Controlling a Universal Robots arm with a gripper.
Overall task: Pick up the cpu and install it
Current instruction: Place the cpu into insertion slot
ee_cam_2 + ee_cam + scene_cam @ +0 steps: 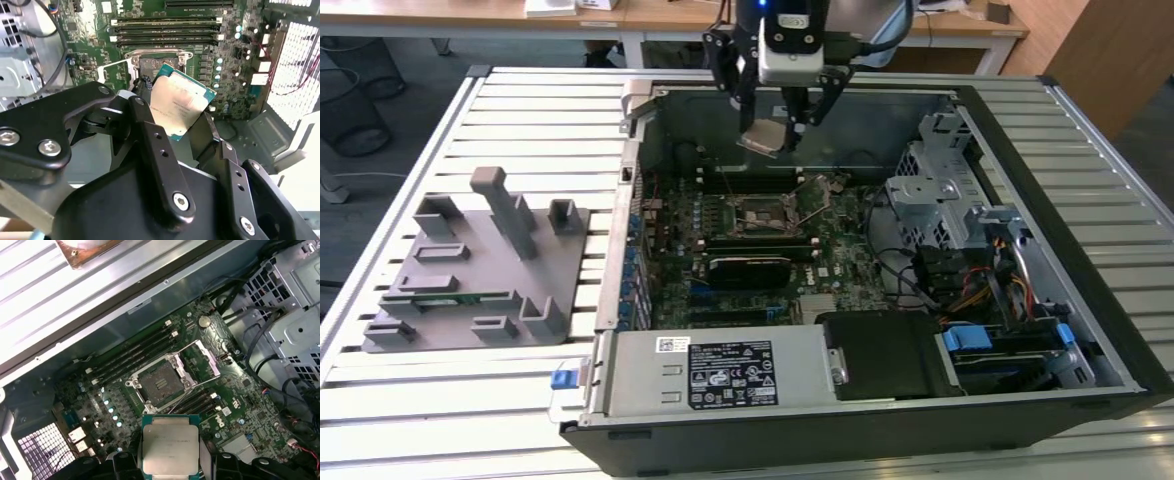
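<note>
The cpu (767, 138), a flat square chip with a silver-grey top, hangs tilted in the air over the far end of the open computer case (1087, 330). My gripper (783, 122) is shut on it, one black finger on each side edge. In both wrist views the cpu (181, 105) (170, 445) sits between the fingers (150, 135), above the green motherboard. The socket (160, 385) (761, 212) lies below, with its metal load plate (205, 357) swung open and bare contacts showing. The cpu is well above the socket and touches nothing else.
Memory slots (135, 352) flank the socket. A black heatsink block (747, 268) sits on the board nearer the front. A metal drive cage (934, 190) and cables (947, 280) fill the exterior view's right. A grey fixture (467, 270) holding a green memory stick (454, 297) lies outside the case.
</note>
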